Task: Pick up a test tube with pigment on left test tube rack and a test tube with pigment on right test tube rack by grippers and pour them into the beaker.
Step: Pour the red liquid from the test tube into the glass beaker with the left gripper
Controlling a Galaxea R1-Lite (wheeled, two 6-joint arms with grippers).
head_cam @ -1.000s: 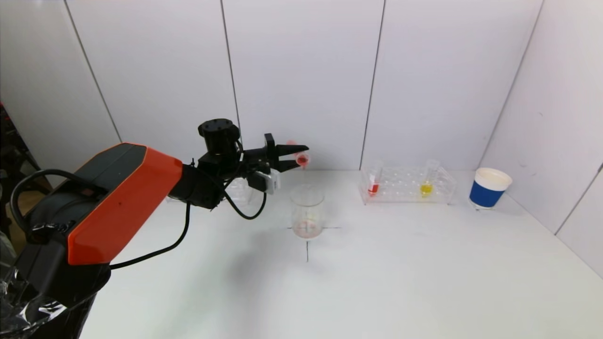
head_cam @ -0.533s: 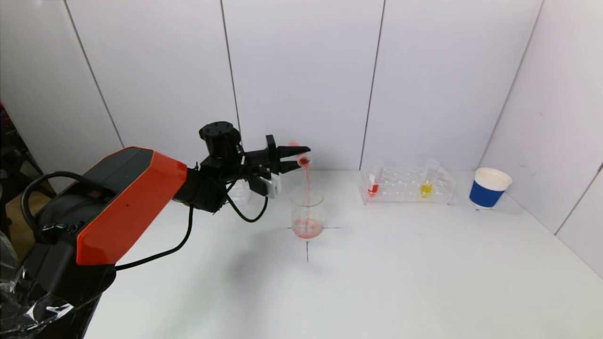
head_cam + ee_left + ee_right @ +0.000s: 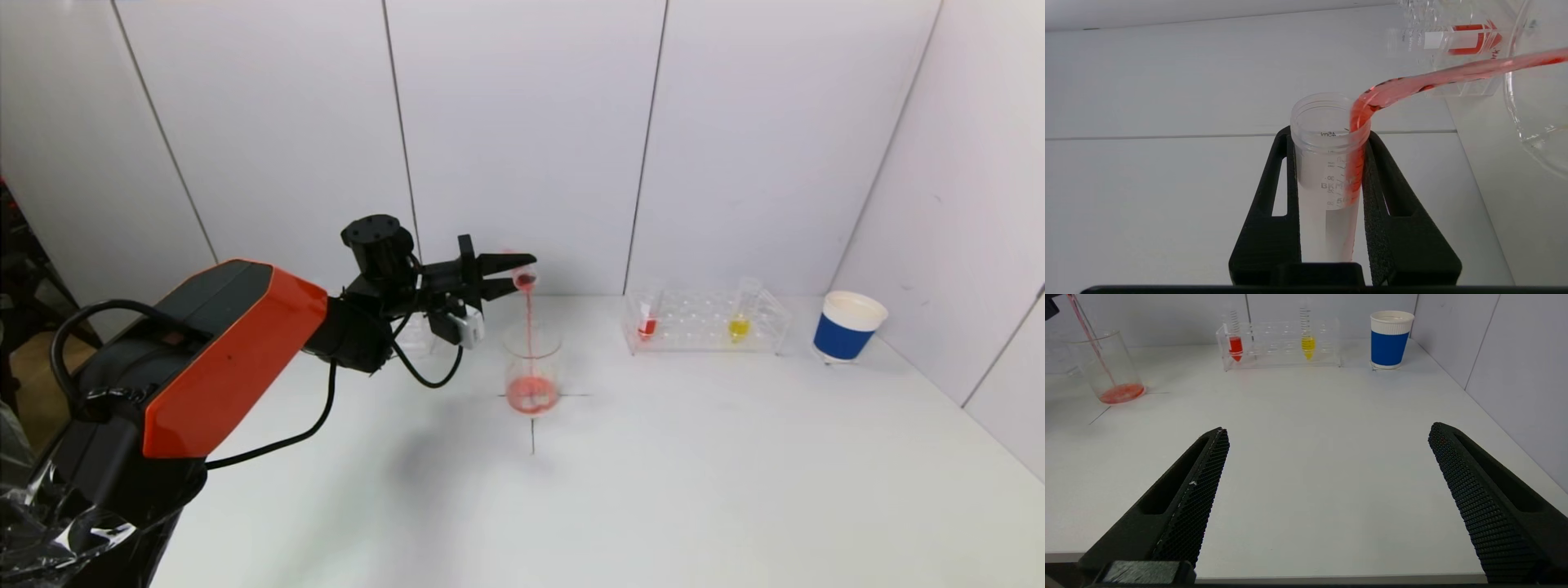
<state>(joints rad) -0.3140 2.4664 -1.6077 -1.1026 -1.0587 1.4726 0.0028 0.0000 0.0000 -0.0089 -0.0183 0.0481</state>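
While the left end effector (image 3: 513,274) hangs above the worktop (image 3: 653,474), its two black fingers (image 3: 1274,212) are clamped on a test tube (image 3: 1327,163), one finger on each side of the tube's wall. The tube is tipped over, mouth pointing away from the wrist and slightly down. A thin red stream (image 3: 528,327) falls from its lip into the beaker (image 3: 532,367) that stands directly below the fingertips, on a cross mark drawn on the worktop. Red liquid (image 3: 531,398) lies pooled in the beaker's bottom. In the left wrist view the liquid runs along one inner side of the tube, spills over the rim and arcs toward the beaker's glass rim (image 3: 1527,110).

Behind the left end effector's wrist, a clear rack (image 3: 412,331) is partly hidden by the arm. Further out beyond the fingertips, on the far side of the beaker from the arm, stands the right test tube rack (image 3: 706,322), holding a red tube (image 3: 647,318) and a yellow tube (image 3: 740,318), both upright. Past that rack sits a blue and white paper cup (image 3: 847,327).

The right end effector (image 3: 1327,498) shows only in its own wrist view, high over bare worktop, fingers spread wide apart with nothing between them. The right rack and the cup lie well ahead of it.
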